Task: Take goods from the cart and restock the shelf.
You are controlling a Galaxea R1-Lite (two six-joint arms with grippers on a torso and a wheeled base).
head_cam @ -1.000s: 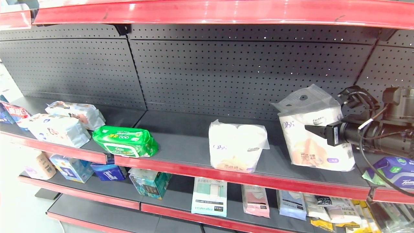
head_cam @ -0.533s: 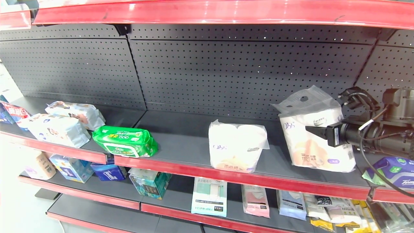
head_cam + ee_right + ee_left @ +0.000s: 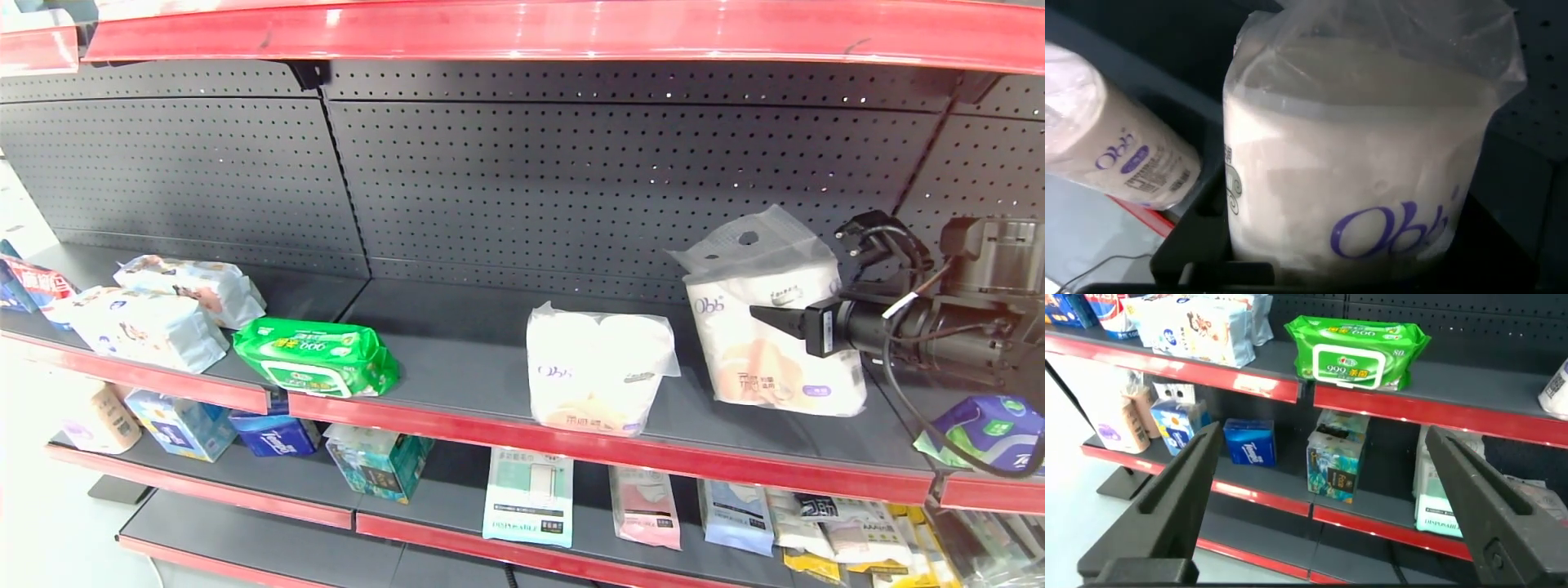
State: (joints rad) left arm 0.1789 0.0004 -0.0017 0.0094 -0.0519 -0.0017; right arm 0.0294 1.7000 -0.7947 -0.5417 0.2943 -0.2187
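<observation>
The roll pack [image 3: 759, 384] in my right claw [image 3: 773, 320] is wrapped in thin clear plastic film, shiny and creased, turning milky over the soft white paper rolls. The second roll pack [image 3: 598, 367] wears the same crinkled film. My right claw looks like smooth matt black plastic. The fingers [image 3: 1176, 498] of my left claw [image 3: 1320, 433] are the same, dull and hard. The shelf [image 3: 457, 343] deck is dark painted metal, matt. Its back panel [image 3: 571, 180] is matt perforated sheet. The edge strip [image 3: 490, 431] is glossy red. The green wipes pack [image 3: 317, 356] is slick, glossy plastic.
</observation>
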